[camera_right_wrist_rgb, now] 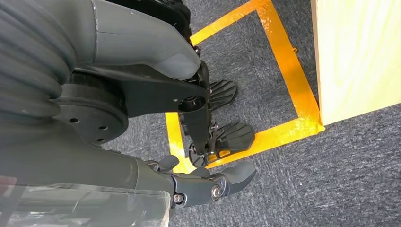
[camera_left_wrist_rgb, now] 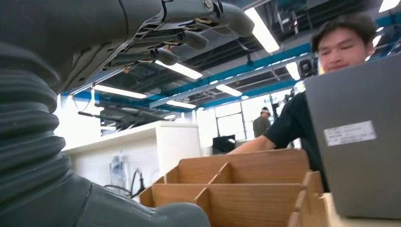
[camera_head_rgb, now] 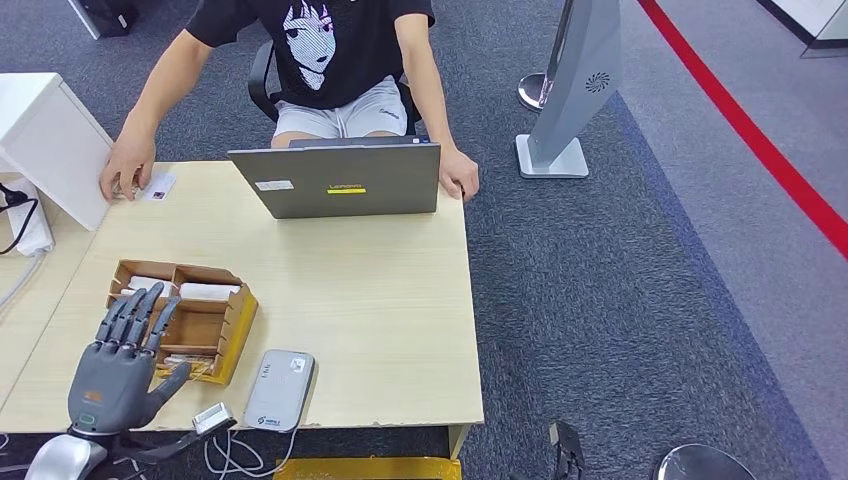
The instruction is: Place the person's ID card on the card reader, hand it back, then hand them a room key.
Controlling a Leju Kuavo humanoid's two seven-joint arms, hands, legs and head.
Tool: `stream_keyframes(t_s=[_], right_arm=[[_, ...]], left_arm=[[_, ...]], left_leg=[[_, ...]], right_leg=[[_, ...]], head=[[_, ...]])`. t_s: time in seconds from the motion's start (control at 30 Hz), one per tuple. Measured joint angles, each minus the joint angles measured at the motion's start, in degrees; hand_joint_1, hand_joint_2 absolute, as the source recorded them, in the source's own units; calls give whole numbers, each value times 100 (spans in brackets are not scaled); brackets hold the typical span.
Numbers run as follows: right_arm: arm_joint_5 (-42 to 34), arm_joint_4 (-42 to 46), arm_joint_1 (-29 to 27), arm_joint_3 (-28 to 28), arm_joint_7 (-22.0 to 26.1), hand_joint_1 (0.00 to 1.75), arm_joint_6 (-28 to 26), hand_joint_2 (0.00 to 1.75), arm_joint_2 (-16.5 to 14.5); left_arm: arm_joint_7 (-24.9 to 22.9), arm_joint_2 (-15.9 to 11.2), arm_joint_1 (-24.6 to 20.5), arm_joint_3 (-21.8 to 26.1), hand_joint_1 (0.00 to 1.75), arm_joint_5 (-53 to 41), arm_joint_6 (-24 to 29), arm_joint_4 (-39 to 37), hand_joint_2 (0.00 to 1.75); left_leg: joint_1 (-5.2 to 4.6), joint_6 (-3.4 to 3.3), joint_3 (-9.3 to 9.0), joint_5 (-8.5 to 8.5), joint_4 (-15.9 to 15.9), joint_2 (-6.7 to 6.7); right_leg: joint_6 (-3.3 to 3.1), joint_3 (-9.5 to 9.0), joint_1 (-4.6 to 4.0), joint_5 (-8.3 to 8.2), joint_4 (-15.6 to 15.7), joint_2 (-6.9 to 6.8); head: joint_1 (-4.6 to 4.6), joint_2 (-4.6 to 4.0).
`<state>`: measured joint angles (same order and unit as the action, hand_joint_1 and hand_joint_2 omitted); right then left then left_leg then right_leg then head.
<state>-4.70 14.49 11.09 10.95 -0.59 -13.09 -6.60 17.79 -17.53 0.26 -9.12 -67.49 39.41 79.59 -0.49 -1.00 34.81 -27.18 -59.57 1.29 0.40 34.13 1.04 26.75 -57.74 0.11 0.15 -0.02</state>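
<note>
The left hand (camera_head_rgb: 120, 365) hovered empty, fingers spread flat, over the near end of the wooden organizer (camera_head_rgb: 228, 322), the landmark for everything on the table (camera_head_rgb: 380, 330). The ID card (camera_head_rgb: 158, 186) lay flat on the table well beyond the organizer's far end, next to the person's hand (camera_head_rgb: 128, 165) and just beside a white box (camera_head_rgb: 50, 140); the card reader (camera_head_rgb: 280, 390) lay just to the right of the organizer's near end. By my reading the step was now fetching a room key, so the hand would need to come down to the organizer's near compartments and pinch a key, taking care not to snag the dividers or the laptop (camera_head_rgb: 340, 180) further right. The head view gave this whole layout; the left wrist view instead looked low across the organizer's (camera_left_wrist_rgb: 236, 182) compartments to the person's sleeve and the laptop's (camera_left_wrist_rgb: 359, 142) grey back, with the left hand's (camera_left_wrist_rgb: 156, 33) fingers overhead. The right wrist view showed the right hand (camera_right_wrist_rgb: 208, 182) hanging beside the table's (camera_right_wrist_rgb: 354, 56) corner above yellow floor tape (camera_right_wrist_rgb: 283, 71), fingers partly curled with nothing seen in them.
</note>
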Motion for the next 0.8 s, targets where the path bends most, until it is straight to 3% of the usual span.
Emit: stream_keyframes(t_s=[0.13, 0.27, 0.6, 0.8], right_arm=[[15, 0, 12, 0, 0, 0, -39, 175, -29], [11, 0, 21, 0, 3, 0, -24, 175, -37], [20, 2, 23, 9, 4, 0, 84, 175, -37], [37, 4, 23, 64, 0, 0, 115, 175, -37]], left_arm=[[752, 406, 111, 328, 0, 132, 39, 279, 175], [693, 495, 161, 340, 0, 534, -69, 343, 175], [-405, -70, 112, -400, 0, 410, -2078, 220, 175], [-523, -357, 24, -644, 0, 453, -2468, 32, 175]], left_leg=[[-1, -1, 1, -1, 0, -1], [-1, -3, 0, -3, 0, -2], [2, -2, -1, -2, 0, 2], [2, -2, 0, -2, 0, 2]], right_leg=[[0, 0, 1, 0, 1, 0], [1, 1, 1, 1, 2, -2], [0, 3, -3, 1, 0, 2], [0, 3, -2, 1, 0, 2]], head=[[5, 0], [6, 0], [4, 0], [4, 0]])
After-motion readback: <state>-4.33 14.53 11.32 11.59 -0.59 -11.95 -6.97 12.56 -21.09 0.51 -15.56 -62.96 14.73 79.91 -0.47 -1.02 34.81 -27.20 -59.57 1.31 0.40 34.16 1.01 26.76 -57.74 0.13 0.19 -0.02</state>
